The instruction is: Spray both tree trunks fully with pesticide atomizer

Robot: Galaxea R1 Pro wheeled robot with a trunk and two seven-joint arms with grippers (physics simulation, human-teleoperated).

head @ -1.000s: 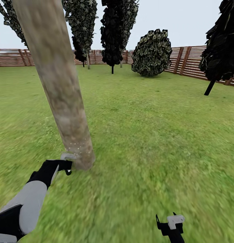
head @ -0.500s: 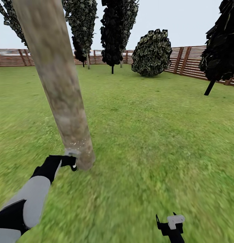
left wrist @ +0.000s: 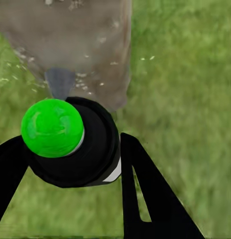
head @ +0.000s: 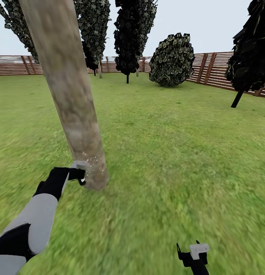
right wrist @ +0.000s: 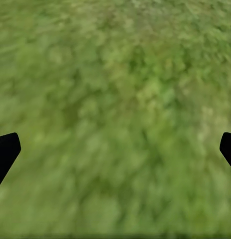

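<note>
We see green lawn (head: 178,152) stretching wide on all sides. Brown slatted fence (head: 220,72) rings far edge. Round leafy shrub (head: 172,60) stands before fence; dark-foliage trees (head: 128,34) beside it, another dark tree (head: 252,49) farther over. Pale overcast sky (head: 209,23) above. Even light, soft shadows.

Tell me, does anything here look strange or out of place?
Only small things. The sprayer in the left hand has a bright green spot on its top, and pale specks dot the base of the tree trunk. The right hand hangs open over grass.
</note>
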